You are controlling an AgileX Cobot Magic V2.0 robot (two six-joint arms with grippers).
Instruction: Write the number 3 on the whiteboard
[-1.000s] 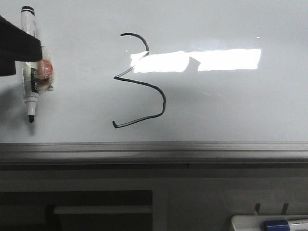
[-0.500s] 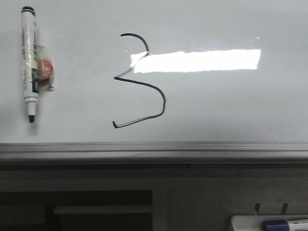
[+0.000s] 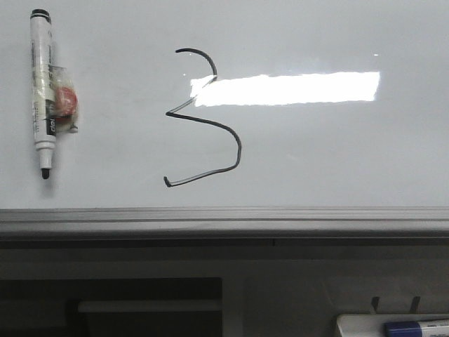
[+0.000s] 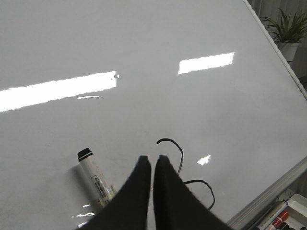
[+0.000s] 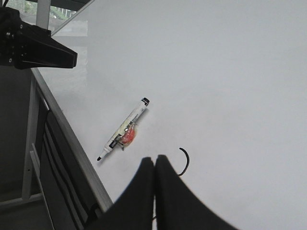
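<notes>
left claw closed, empty | right claw closed, empty | number 3 complete on whiteboard, just beyond both claws | risk: claw touching fresh ink smears it; marker beside left claw may fall

The whiteboard has a very glossy, smooth, pale grey-white face, and it mirrors a bright rectangle of lamp light. Its lower rail looks like brushed grey metal with a dull shine. The number 3 is a thin black ink line, and it looks matt against the shiny board. The marker on the board has a smooth white plastic body with a printed label, a black plastic end and a dark tip; some clear, crinkled tape or film holds a red piece on its side. The left tool and the right tool both have fingers of matt black material.
</notes>
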